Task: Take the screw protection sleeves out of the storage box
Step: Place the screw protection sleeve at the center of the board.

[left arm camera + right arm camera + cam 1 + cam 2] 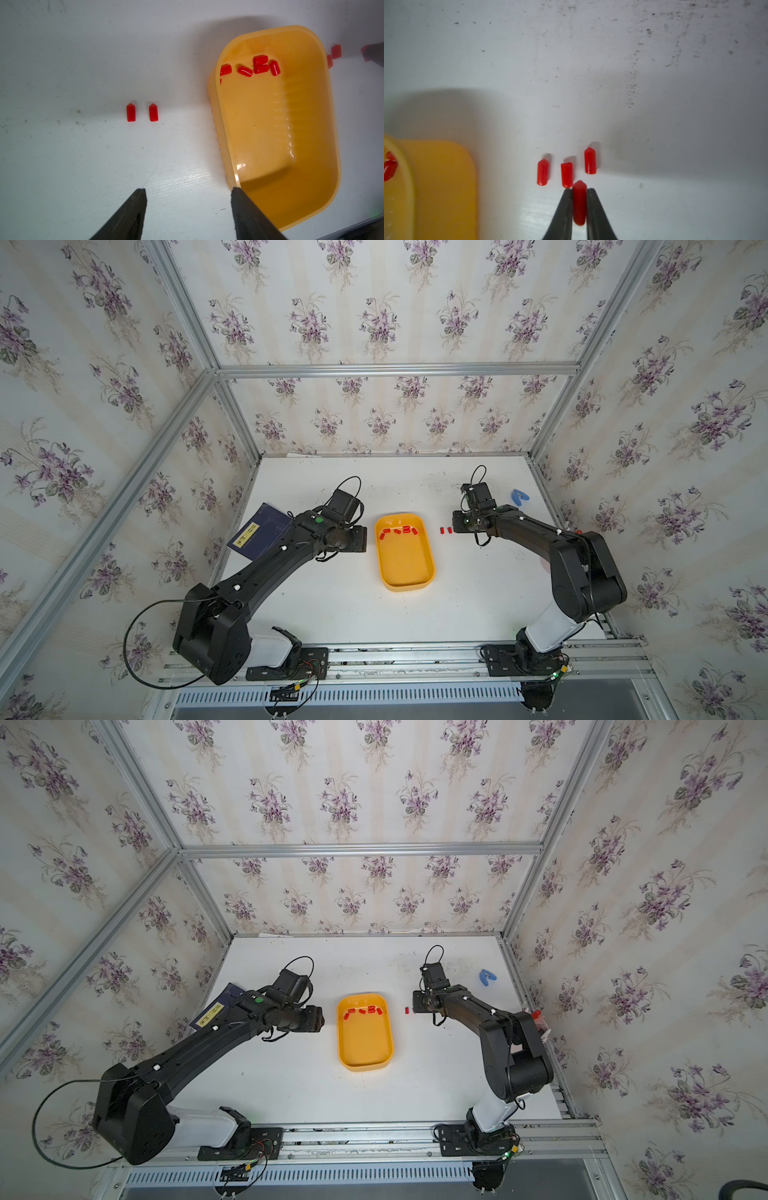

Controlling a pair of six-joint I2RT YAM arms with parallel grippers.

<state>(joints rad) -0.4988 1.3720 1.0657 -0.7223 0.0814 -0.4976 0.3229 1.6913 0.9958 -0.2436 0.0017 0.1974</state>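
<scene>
The yellow-orange storage box (405,585) (365,1067) lies mid-table, with several red screw protection sleeves (399,530) (259,60) at its far end. Right of the box, my right gripper (579,190) is shut on one sleeve (579,203), low over the table. Three more sleeves (566,174) lie just beyond its tips, and in both top views they are partly hidden by the gripper. My left gripper (188,189) stands open by the box's left wall, holding nothing. Two sleeves (131,112) (153,112) lie on the table ahead of it.
A dark navy booklet with a yellow label (259,535) lies under my left arm at the table's left edge. A small blue object (518,497) sits at the back right. Metal frame rails and floral-papered walls enclose the white table (332,605).
</scene>
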